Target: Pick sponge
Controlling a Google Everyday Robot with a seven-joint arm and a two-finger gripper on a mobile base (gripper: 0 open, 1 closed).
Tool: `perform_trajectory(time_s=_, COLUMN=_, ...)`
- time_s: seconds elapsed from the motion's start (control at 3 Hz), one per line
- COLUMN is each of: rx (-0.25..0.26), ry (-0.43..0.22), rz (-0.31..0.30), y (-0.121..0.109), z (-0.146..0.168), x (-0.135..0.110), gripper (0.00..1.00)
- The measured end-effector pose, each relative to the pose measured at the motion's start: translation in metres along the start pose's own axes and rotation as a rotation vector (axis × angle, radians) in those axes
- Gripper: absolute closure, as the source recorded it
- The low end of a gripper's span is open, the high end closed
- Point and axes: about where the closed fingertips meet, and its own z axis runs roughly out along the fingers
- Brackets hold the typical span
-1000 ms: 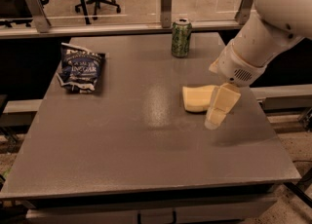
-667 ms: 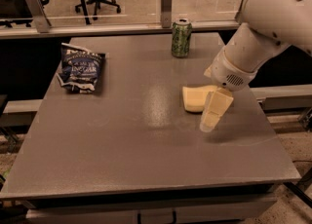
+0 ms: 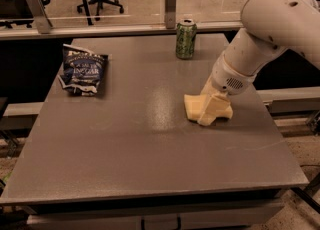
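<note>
Over the last second the gripper (image 3: 209, 114) has slid leftward and dropped, from a spot off the right edge of the sponge (image 3: 192, 107) to one directly over its right half. The approach looks essentially finished (the reach is done, the grasp itself is what remains), so the next thing needed is a closing on the foam and a lift.

The gripper now sits low at the tabletop, its pale yellow tip overlapping the sponge and apparently touching it. Because tool and foam are nearly the same colour, whether it has taken hold of anything cannot be told.

The sponge lies flat on the grey table (image 3: 150, 154), right of centre, and has shifted slightly toward the front. The green soda can (image 3: 186, 39) stands well behind it near the far edge, and the dark blue chip bag (image 3: 82, 69) lies far off to the left.
</note>
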Motion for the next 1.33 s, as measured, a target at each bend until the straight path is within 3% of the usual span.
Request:
perform_trajectory(time_s=0.33, rx=-0.007, ry=-0.007, rz=-0.006, y=-0.007, z=-0.008, x=-0.007, gripper=0.71)
perform_trajectory(time_s=0.67, rx=-0.012, ry=-0.047, rz=-0.044, y=-0.018, z=-0.038, x=-0.031, gripper=0.99)
perform_trajectory(time_s=1.33, rx=0.002, ry=-0.129, rz=-0.133, y=-0.026, z=-0.101, x=-0.074, gripper=1.00)
